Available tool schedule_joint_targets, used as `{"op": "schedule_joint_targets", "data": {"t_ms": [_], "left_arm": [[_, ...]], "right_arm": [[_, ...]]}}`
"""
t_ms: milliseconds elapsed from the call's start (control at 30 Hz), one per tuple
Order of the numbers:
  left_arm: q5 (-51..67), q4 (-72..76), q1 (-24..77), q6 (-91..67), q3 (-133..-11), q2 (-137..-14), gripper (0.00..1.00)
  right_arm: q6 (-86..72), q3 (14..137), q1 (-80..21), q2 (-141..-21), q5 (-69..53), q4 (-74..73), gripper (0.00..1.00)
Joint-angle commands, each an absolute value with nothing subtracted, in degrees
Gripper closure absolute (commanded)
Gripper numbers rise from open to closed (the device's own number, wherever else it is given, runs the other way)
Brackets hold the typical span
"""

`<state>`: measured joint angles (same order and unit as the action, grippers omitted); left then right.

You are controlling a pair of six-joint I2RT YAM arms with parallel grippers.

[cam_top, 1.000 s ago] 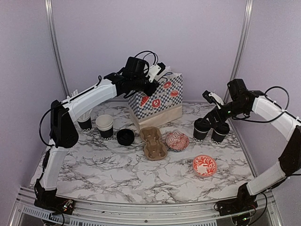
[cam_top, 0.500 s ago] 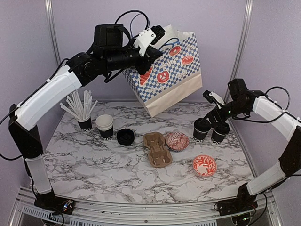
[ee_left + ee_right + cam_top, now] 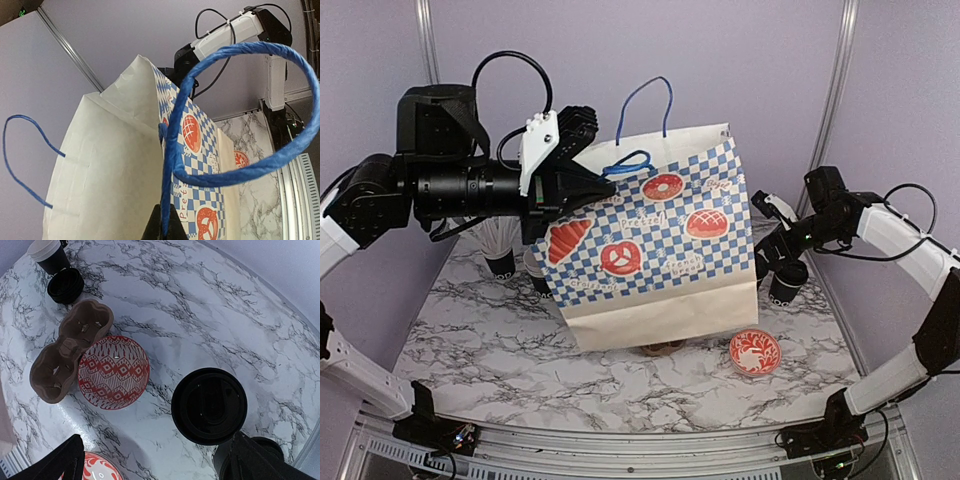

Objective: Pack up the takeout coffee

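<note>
A blue-and-white checked paper bag (image 3: 660,265) hangs in the air above the table's middle. My left gripper (image 3: 610,180) is shut on its blue cord handle (image 3: 172,125), which runs between the shut fingertips of the left gripper (image 3: 165,225). A lidded black coffee cup (image 3: 788,283) stands at the right, and the bag's edge hides most of its neighbour. My right gripper (image 3: 775,245) hovers open above them. In the right wrist view the right gripper (image 3: 156,440) is spread wide, with one lidded cup (image 3: 209,406) beside its right finger (image 3: 260,460) and another cup behind that finger.
A brown cup carrier (image 3: 70,357), a red patterned bowl (image 3: 114,371), a stack of black lids (image 3: 66,285) and an open cup (image 3: 47,252) lie toward the left. A second bowl (image 3: 755,352) sits front right. A cup of straws (image 3: 500,262) stands at the back left.
The left arm has lifted the bag off the back of the table and swung it up and forward, so it now hides the carrier and one bowl. The right arm has stayed still.
</note>
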<state>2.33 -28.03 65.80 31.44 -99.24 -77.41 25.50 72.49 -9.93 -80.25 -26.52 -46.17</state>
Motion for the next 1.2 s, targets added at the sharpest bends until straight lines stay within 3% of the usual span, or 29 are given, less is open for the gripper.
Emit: {"op": "schedule_joint_targets", "data": {"t_ms": [0,267,400,633,833,1167], "left_arm": [[3.35,-31.98,67.81,25.49,-92.33,-69.65,1.0],[3.45,-35.5,70.02,22.11,-81.47,-62.75,1.0],[3.3,-40.13,70.79,22.37,-79.56,-62.7,1.0],[-1.63,-45.34,72.55,21.07,-76.84,-59.75,1.0],[-7.0,-45.79,74.44,18.44,-70.01,-55.93,1.0],[-11.68,-44.68,75.94,15.22,-63.73,-52.33,0.96]], "right_arm": [[25.61,74.42,-9.87,-79.14,-27.39,-45.0,0.01],[32.41,74.16,-11.4,-79.2,-34.9,-47.15,0.01],[36.72,73.34,-16.51,-79.57,-31.29,-47.25,0.02],[38.61,72.73,-22.84,-83.26,-31.97,-48.24,0.17],[39.97,72.15,-31.2,-87.68,-24.42,-44.22,0.21],[39.86,85.2,-36.81,-105.54,-20.78,-44.65,0.3]]}}
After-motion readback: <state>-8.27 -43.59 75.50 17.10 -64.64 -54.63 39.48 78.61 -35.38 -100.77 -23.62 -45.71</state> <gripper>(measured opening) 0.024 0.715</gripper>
